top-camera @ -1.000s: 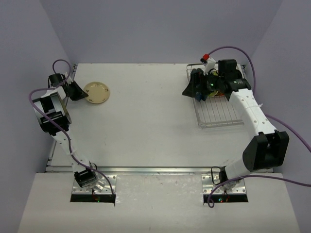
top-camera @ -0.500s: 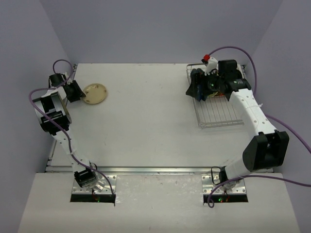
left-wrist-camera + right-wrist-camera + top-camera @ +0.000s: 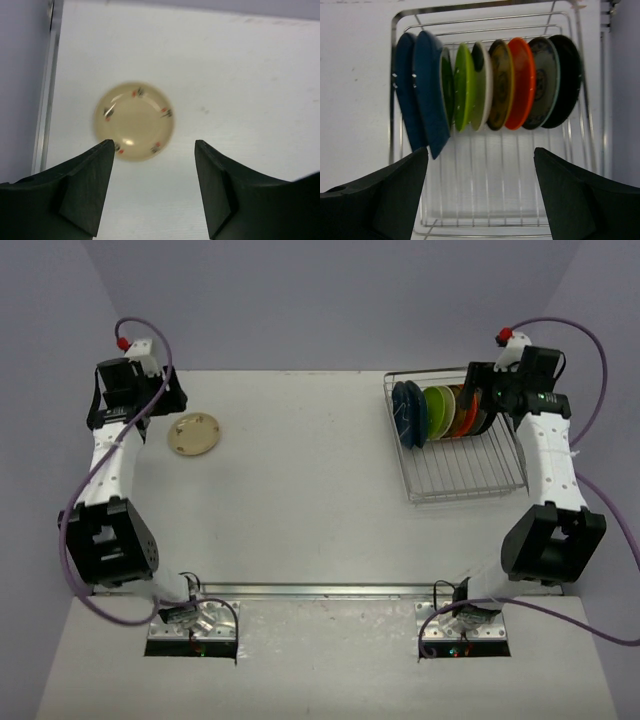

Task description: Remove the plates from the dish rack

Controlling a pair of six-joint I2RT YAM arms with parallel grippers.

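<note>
Black jaws of the left gripper point(image 3: 155, 150) stand spread above the cream plate point(image 3: 135, 121), now flat on the table point(image 3: 240, 75) — released, so one is unloaded. Beyond, the right gripper point(image 3: 480, 157), spread and empty, has moved sideways above the plates point(image 3: 490, 92) still upright in the dish rack point(image 3: 490, 200) — a second ago it was at their left end.

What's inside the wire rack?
A row of plates stands on edge at the far end of the dish rack: dark blue, green, orange, black and more. They overlap, so most of each face is hidden.
</note>
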